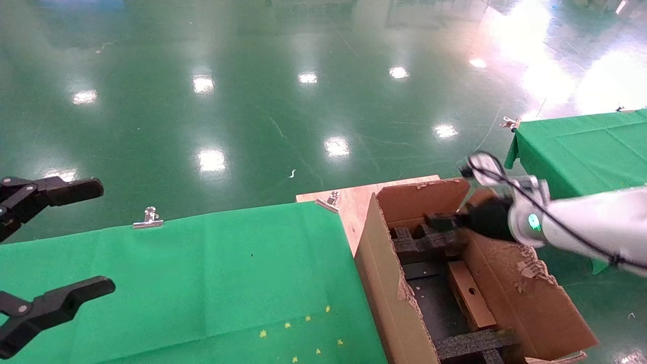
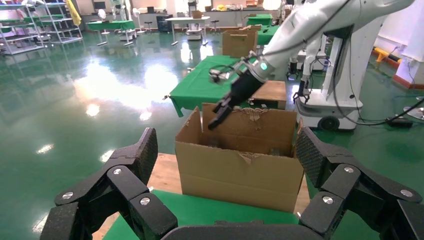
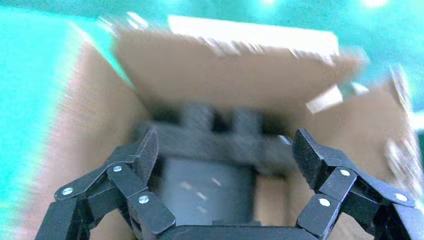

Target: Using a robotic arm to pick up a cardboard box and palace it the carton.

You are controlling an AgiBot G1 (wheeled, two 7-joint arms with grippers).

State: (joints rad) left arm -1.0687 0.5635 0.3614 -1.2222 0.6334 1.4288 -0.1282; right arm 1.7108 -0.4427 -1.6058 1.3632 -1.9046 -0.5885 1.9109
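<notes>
The large carton (image 1: 384, 263) with ragged flaps stands to the right of the green table; it also shows in the left wrist view (image 2: 240, 170) and the right wrist view (image 3: 225, 75). The small brown cardboard box (image 1: 470, 293) with a round hole lies inside it, along the right wall, between black foam inserts (image 1: 424, 242). My right gripper (image 1: 445, 222) on the white arm hovers over the carton's far end, open and empty (image 3: 225, 145), apart from the box. My left gripper (image 1: 55, 247) is parked open at the far left (image 2: 225, 150).
A green-clothed table (image 1: 202, 283) lies in front, held by metal clips (image 1: 148, 218). A wooden board (image 1: 354, 199) sits under the carton's far corner. A second green table (image 1: 581, 146) stands at the right. The floor beyond is glossy green.
</notes>
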